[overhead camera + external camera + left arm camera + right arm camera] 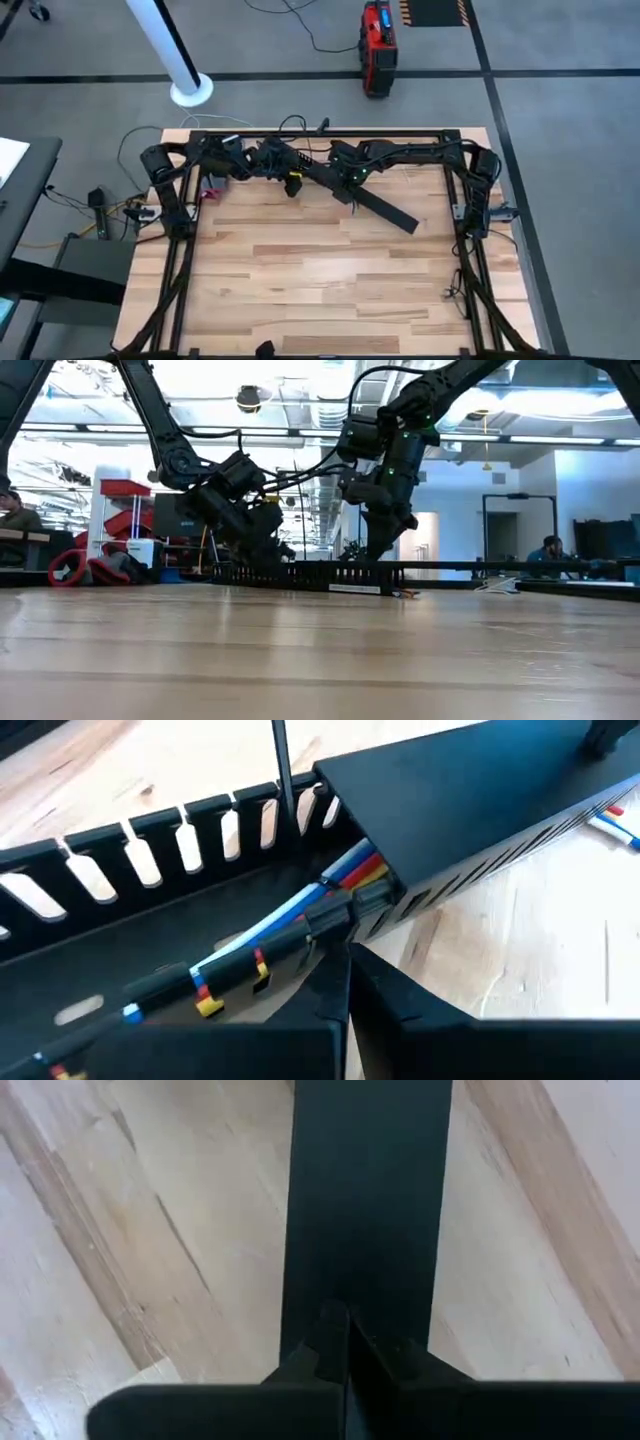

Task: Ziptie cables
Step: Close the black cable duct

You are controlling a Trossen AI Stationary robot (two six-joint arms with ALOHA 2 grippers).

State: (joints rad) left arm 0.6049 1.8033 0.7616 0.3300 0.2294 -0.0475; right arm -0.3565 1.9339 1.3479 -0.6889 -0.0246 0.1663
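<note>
The cables (300, 905), blue, red, yellow and grey, lie inside a black comb-slotted channel (150, 850) near the table's far edge. A black band (335, 912) wraps them where they run under a flat black cover strip (470, 800), and a thin black tail (280, 770) rises nearby. My left gripper (346, 965) is shut just at that band. My right gripper (346, 1330) is shut over the flat black strip (365, 1200), which slants toward the table's middle (385, 208). In the low view both grippers hang over the channel (300, 574). My left gripper has its shut fingertips (352, 970) right beside the black band on the cables, coming slanting down into the channel. Whether they hold the band or only stand next to it cannot be told. My right gripper comes from above with its shut fingers (335, 1335) on the flat strip's top face (365, 1280), along its length. The fingers hide the place of contact, so pinching or pressing cannot be told. The strip lies flat on top of the channel.
The dark arm frame (470, 200) runs along the table's left, right and far sides. Loose coloured wire ends (615, 820) lie on the wood beside the cover. Bare wood (320, 280) spreads toward the near edge. People sit in the room behind (550, 550).
</note>
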